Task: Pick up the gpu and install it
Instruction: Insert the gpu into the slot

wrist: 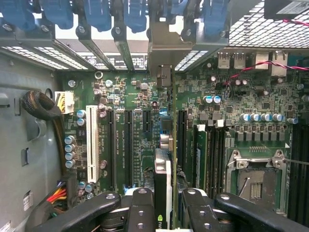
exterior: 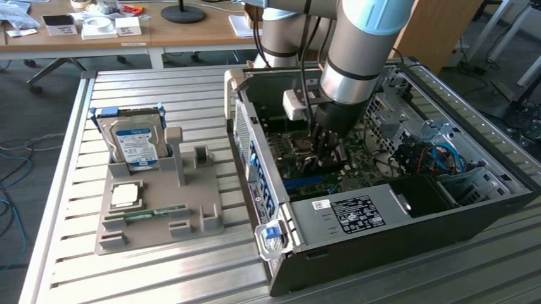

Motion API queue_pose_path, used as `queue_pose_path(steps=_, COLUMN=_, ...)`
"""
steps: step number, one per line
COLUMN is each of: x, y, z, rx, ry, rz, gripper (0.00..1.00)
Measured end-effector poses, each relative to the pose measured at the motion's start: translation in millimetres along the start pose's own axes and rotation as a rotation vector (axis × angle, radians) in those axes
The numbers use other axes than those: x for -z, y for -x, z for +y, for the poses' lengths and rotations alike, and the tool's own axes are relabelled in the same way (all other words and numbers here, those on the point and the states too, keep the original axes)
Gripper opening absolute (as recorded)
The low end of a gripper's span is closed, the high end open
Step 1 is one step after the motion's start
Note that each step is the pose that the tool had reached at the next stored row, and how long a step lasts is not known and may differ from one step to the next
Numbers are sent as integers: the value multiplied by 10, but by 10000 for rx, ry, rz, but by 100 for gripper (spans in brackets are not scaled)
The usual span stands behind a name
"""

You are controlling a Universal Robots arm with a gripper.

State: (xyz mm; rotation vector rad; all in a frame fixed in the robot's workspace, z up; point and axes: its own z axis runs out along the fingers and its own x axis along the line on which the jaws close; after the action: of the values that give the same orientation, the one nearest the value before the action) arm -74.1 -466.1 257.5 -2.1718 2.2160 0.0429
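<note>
Landmark: the computer case (exterior: 397, 253) is laid on its side on the slatted table (exterior: 169, 88), with the side panel off.
Arm: the gripper (wrist: 162, 205) is lowered into the case, above the motherboard (wrist: 140, 159).
Pincer: the fingers (wrist: 140, 212) are clamped on the gpu (wrist: 162, 183), one against each flat face.
Gpu: it is held on edge inside the case, between the long black slots (wrist: 128, 145) and the memory slots (wrist: 203, 154). Whether it is seated cannot be told.
Grey holder (exterior: 199, 221): it is set outside the case, beside the wall with the blue latches (exterior: 258, 171).
Hard drive (exterior: 135, 145): it is stood upright in the holder.
Memory stick (exterior: 156, 212): it is stood on its long edge in the holder.
</note>
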Motion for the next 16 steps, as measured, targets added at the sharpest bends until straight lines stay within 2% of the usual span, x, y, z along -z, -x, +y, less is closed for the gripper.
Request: queue_pose_path(steps=16, x=-13, y=1, z=54, rx=-2, ry=1, rz=1, gripper=27)
